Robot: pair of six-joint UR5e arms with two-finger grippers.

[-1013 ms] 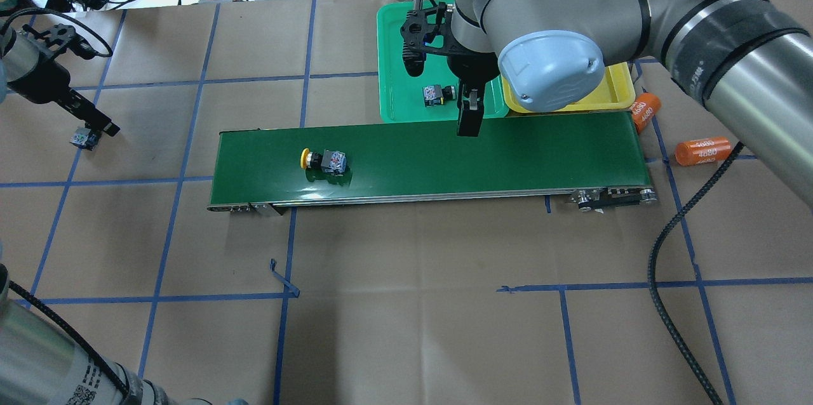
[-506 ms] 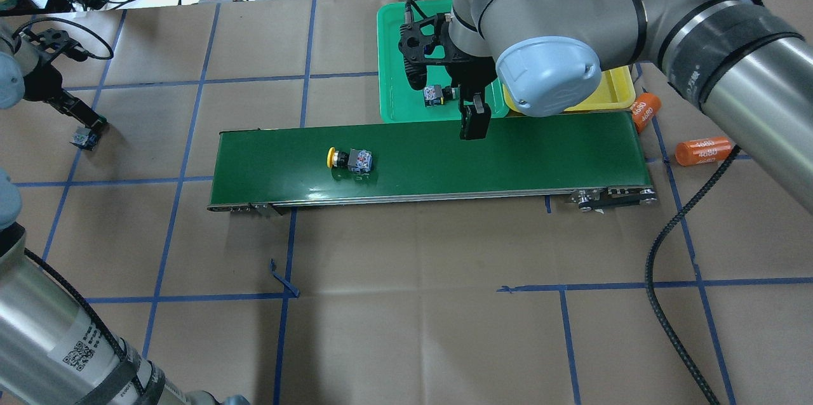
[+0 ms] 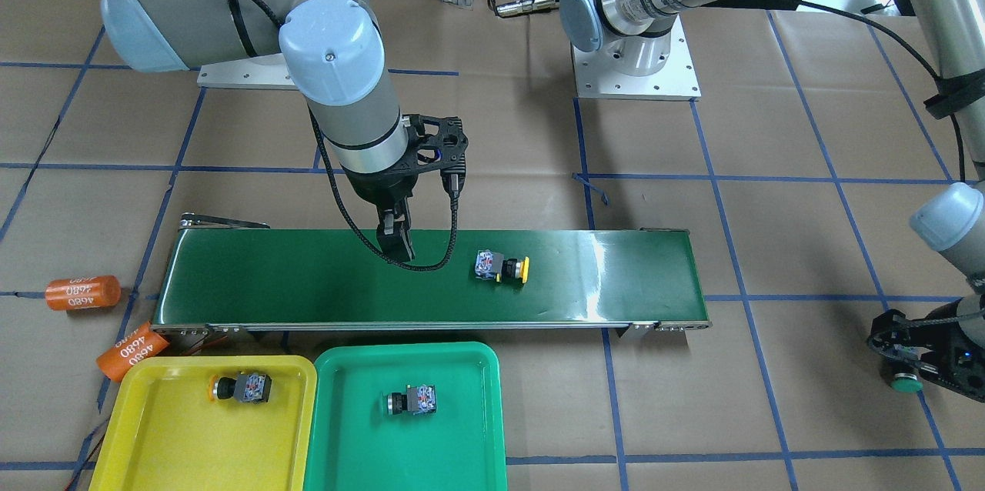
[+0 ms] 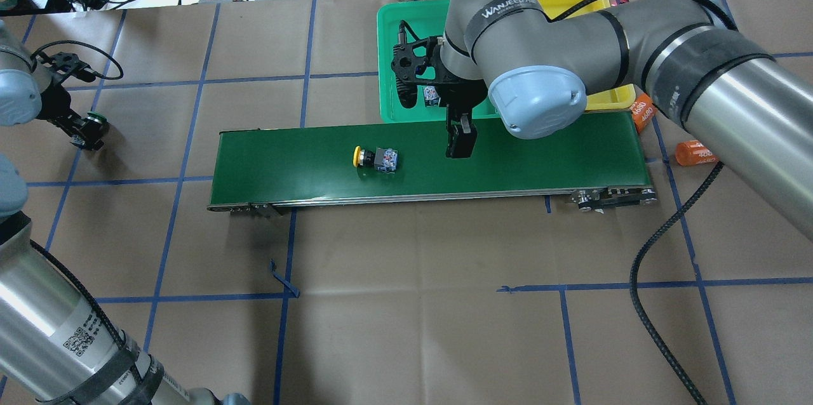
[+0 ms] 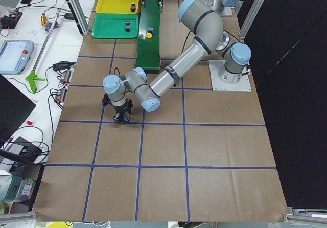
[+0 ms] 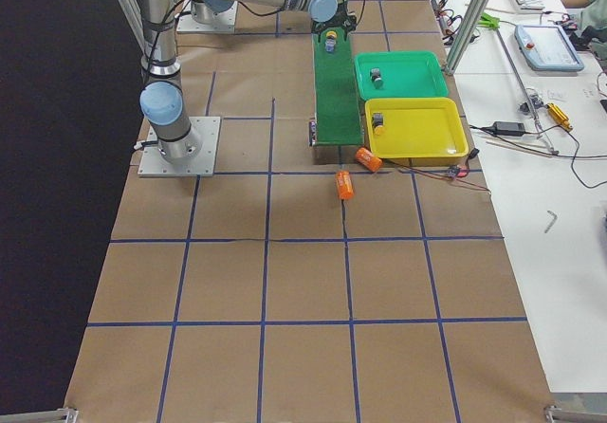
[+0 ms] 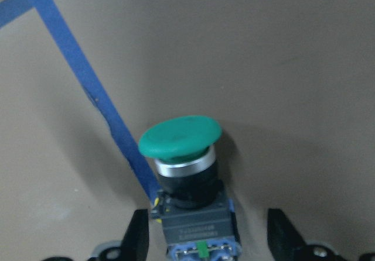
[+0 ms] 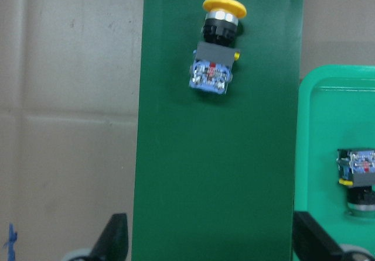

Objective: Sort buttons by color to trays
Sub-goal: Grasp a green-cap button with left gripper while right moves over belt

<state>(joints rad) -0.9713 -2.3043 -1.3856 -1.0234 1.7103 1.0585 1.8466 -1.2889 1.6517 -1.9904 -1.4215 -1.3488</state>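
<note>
Yellow button [image 4: 375,158] has ridden the belt [image 4: 540,157] rightward in the overhead frame, now near the right claw [image 4: 460,141], which has shifted over the belt, spread wide. Left claw [image 4: 81,133], unclosed, now straddles the green button [image 7: 181,137] on the counter [image 4: 406,303], far left; both grasps look imminent.

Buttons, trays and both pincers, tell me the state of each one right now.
Left pincer: open, straddling green table button.
Right pincer: open, empty, above conveyor belt.
Green table button: unclamped.
Yellow belt button: lying sideways, free.
Yellow tray: one button inside, sideways.
Green tray: another button inside, sideways.
</note>
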